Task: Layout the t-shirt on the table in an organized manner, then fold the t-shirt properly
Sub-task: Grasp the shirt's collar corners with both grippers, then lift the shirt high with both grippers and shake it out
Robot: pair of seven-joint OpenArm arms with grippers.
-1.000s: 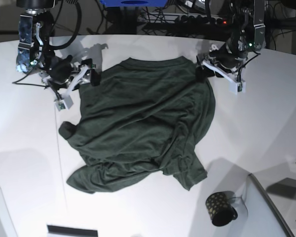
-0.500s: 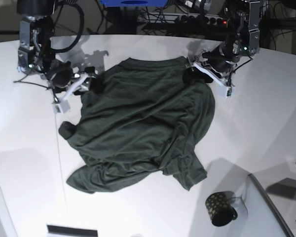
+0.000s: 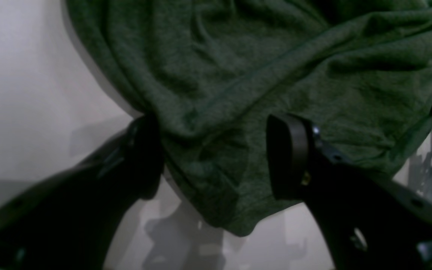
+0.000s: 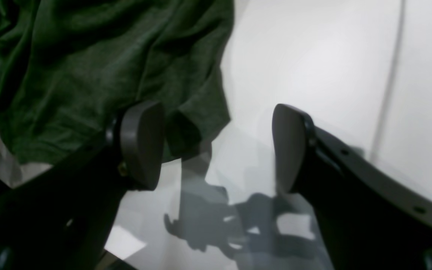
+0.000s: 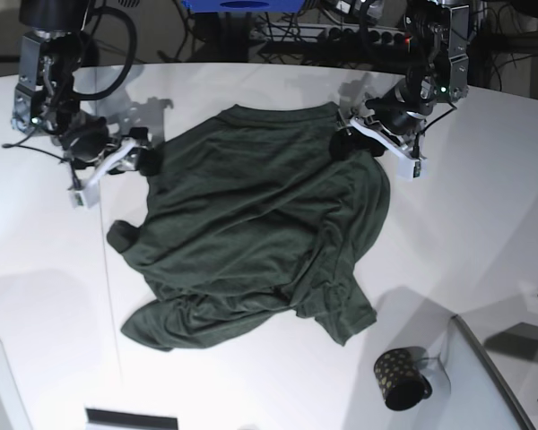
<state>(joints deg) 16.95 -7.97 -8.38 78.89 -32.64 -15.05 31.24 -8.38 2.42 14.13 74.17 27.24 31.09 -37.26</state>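
right end effector (image 5: pixel 115 168) shifted right, off t-shirt (image 5: pixel 260 233)

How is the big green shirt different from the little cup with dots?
The t-shirt is much bigger than the mug. The t-shirt is soft, plain dark green cloth lying rumpled and flat, while the mug is a hard dark cup with small gold dots. The t-shirt fills the middle of the table, between the two grippers; the mug sits near the front edge, away from them. Both rest on the same white table.
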